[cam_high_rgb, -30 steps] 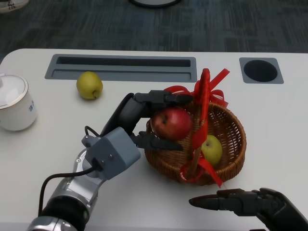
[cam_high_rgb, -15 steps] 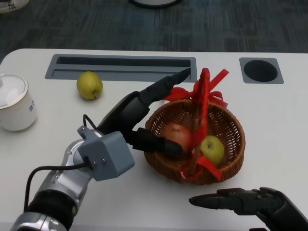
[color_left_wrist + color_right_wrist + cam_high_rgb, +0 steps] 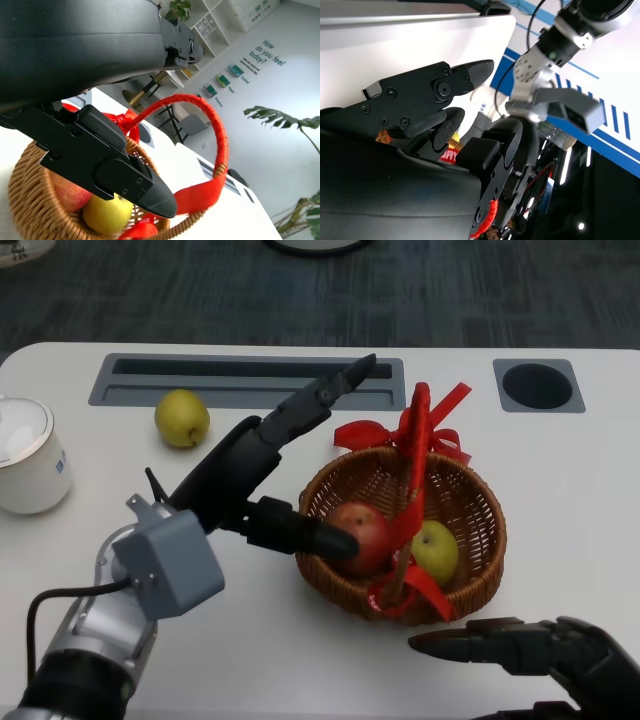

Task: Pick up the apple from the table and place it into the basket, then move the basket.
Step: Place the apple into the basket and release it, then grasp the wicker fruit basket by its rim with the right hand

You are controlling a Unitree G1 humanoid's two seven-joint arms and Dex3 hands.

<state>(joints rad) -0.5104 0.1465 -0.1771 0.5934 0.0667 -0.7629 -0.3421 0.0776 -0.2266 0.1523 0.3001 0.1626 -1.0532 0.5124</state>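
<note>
Basket (image 3: pixel 480 502) holds one red apple (image 3: pixel 362 533), one green fruit (image 3: pixel 436 552); both hands spread, empty.

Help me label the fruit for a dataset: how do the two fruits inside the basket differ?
The red apple is red and looks larger; the yellow-green fruit beside it is pale yellow-green and looks smaller. The red apple lies on the side of the red handle nearer the left hand, one finger by it; the yellow-green fruit lies on the far side. Both are round and rest in the wicker basket.
</note>
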